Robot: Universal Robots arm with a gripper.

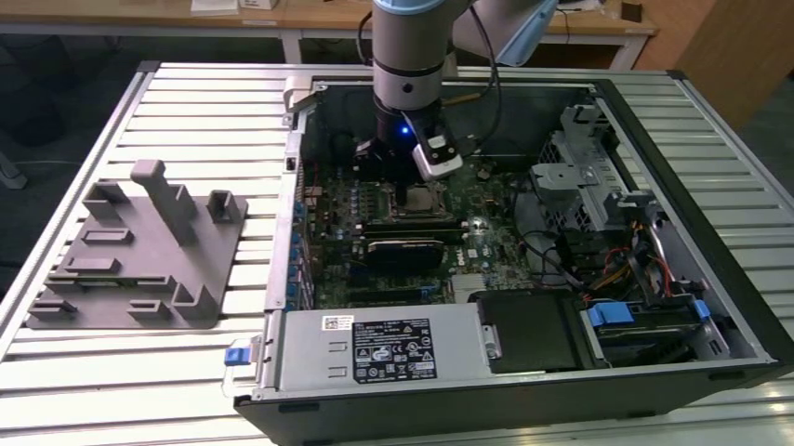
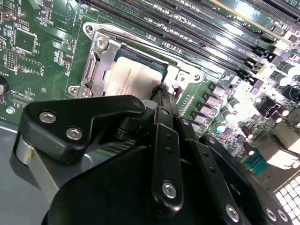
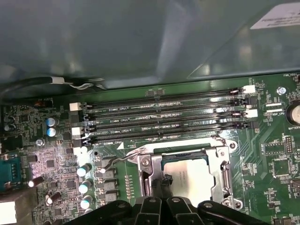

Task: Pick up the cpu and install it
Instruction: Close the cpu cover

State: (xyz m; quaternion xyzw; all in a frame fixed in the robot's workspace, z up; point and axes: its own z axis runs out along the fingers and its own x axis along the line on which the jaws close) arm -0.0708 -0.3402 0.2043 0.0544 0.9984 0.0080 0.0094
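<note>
Hovering over the cpu (image 2: 131, 77) seated in its socket (image 2: 100, 52), the jaws are pinched together.

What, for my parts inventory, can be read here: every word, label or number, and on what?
Nothing reads clearly enough to quote.
Black and white labels on the silver metal power supply box: too small.
White lettering between the long black memory slots: blurred.
Square silvery-grey cpu: faint marking, unreadable.
White sticker on the grey case wall: blurred.

arm (image 1: 406, 56): silver-grey tube, blue wrist light | claw (image 2: 163, 93): black links, silver screws
</note>
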